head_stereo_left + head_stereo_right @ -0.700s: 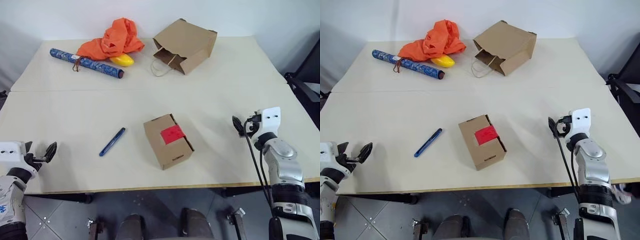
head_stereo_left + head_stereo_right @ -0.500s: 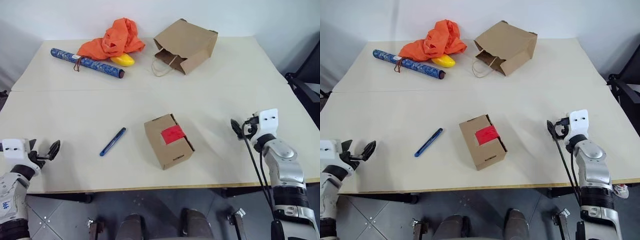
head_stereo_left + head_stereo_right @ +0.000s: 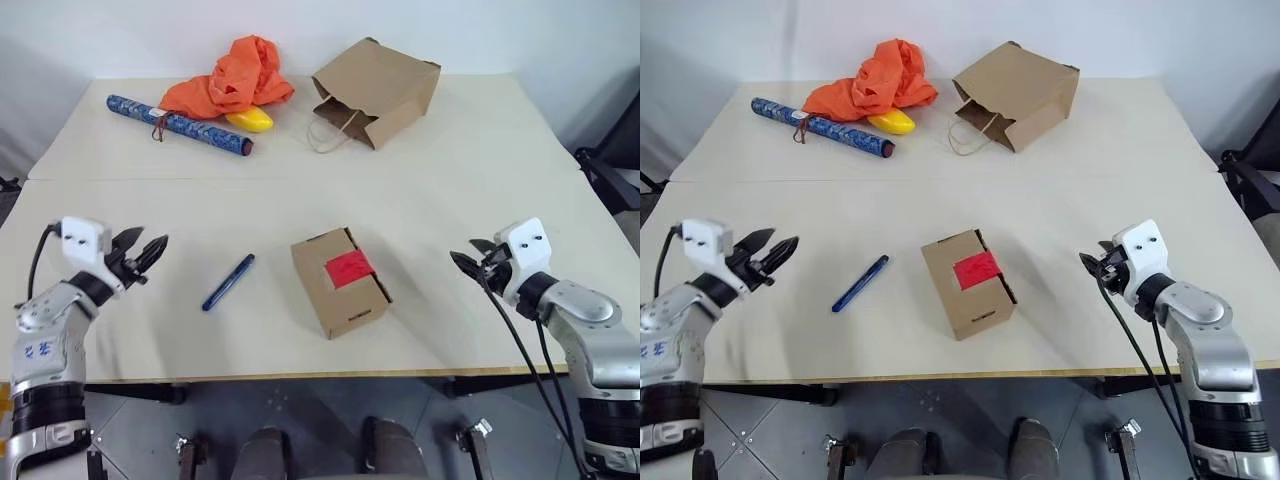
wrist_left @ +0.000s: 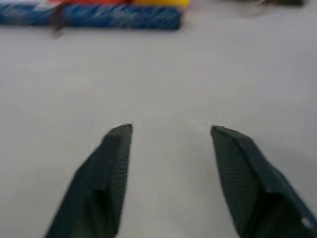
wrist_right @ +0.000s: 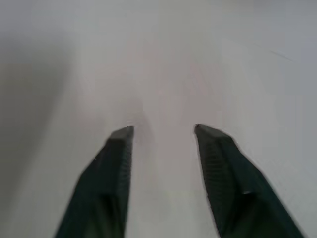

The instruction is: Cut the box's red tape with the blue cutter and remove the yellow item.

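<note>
Reaching for the blue cutter [image 3: 228, 282] looks like the step in hand. It lies flat on the table [image 3: 430, 190], just left of the box [image 3: 340, 282], slanted with its far end toward the box. The left pincer [image 3: 147, 255] hovers well to the cutter's left, fingers spread and empty; the right pincer [image 3: 468, 262] hangs right of the box, likewise parted with nothing between its fingers. To do it well, the left pincer should probably come down across the cutter's slim body near its middle, fingers straddling its width rather than its length, so it does not roll away. The red tape [image 3: 348, 268] sits intact on the box's top; the yellow item is presumably inside, unseen.
</note>
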